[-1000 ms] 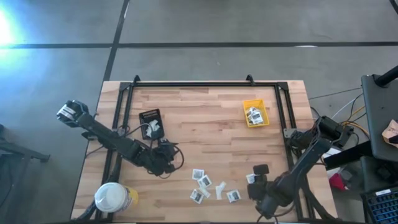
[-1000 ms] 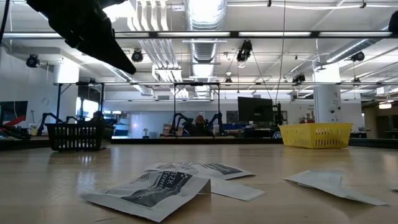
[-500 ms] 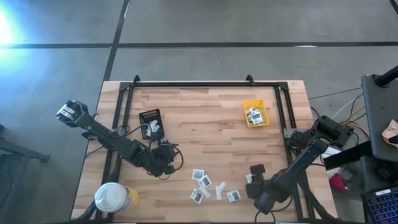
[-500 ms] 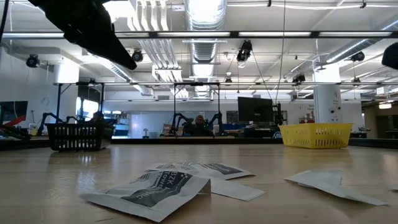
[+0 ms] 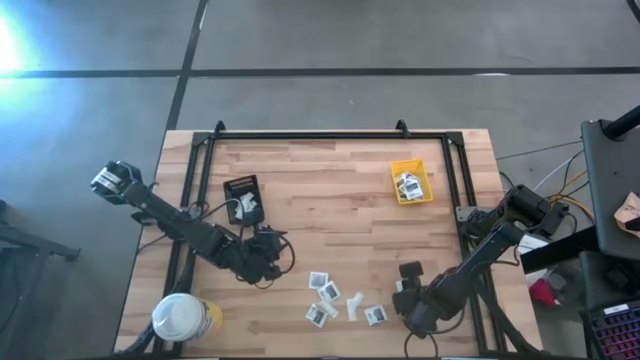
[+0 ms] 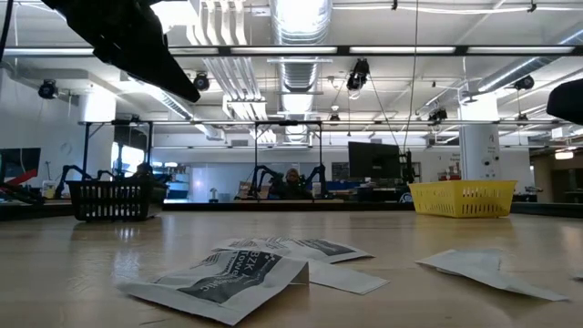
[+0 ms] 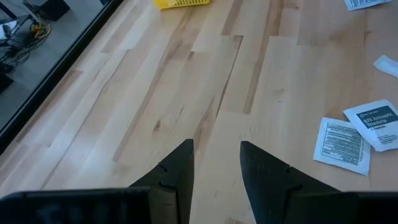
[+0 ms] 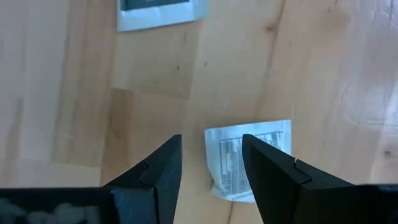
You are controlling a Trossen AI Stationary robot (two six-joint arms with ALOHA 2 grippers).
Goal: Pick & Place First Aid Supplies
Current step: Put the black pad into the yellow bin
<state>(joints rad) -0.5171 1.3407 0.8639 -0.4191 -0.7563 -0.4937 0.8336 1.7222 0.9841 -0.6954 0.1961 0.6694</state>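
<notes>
Both arms are matte black jointed links trailing black cables; each ends in two black, wedge-shaped fingers (image 7: 177, 171).

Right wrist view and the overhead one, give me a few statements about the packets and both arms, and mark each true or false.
1. The right gripper has its fingers open above a white packet. True.
2. The left gripper holds a packet. False: nothing sits between its fingers, only bare table.
3. The yellow bin has packets inside. True.
4. The yellow tub stands beside the yellow bin. False: it is at the table's near left corner, far from the bin.
</notes>
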